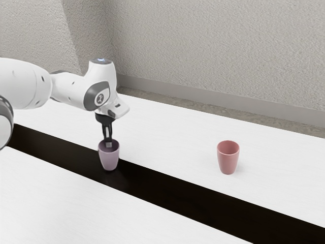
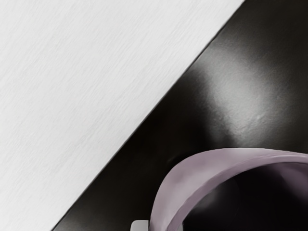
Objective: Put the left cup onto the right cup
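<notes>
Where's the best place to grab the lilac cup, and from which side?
Pinch the lilac cup by its rim wall, coming straight down from above: it stands upright, mouth open, without a handle, and the gripper hangs at that rim.

White counter [image 1: 203,124] under me, matt, with a fine brushed grain like painted wood. The black strip [image 1: 167,190] across it is slick and glossy, and a soft glare is pooling on it right by the rim. Lilac cup [image 1: 109,158] looks smooth and matt, maybe ceramic. Pink cup [image 1: 227,158] is just as smooth, with a faint sheen. My arm [image 1: 66,91] is shiny white plastic shell. The wall [image 1: 228,46] behind is rough, grainy plaster.
</notes>
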Controlling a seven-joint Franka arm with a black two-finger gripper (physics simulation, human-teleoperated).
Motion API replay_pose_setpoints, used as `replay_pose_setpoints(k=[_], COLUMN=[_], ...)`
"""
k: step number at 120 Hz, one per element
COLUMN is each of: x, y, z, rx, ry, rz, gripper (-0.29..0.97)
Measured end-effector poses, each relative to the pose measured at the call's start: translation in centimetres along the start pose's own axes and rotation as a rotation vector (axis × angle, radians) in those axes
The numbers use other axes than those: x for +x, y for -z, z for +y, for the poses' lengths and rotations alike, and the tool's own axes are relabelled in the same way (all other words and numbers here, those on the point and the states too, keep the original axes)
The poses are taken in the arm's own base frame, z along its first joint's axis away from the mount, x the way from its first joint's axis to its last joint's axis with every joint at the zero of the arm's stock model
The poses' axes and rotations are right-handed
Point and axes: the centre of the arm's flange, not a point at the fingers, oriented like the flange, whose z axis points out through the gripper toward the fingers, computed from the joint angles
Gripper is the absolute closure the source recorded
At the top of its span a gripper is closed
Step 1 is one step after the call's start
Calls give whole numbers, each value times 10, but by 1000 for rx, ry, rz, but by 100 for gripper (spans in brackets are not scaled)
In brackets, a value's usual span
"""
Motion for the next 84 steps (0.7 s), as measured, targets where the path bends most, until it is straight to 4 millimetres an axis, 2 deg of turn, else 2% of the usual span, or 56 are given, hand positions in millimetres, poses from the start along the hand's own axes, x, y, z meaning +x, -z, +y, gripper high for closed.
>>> replay_pose_setpoints(k=[20, 55, 66, 84], x=[1, 0, 3, -4], y=[30, 102, 117, 143], z=[4, 7, 11, 16], rx=[29, 72, 72, 83], ry=[1, 2, -5, -8], rz=[28, 57, 53, 43], gripper=[78, 79, 79, 79])
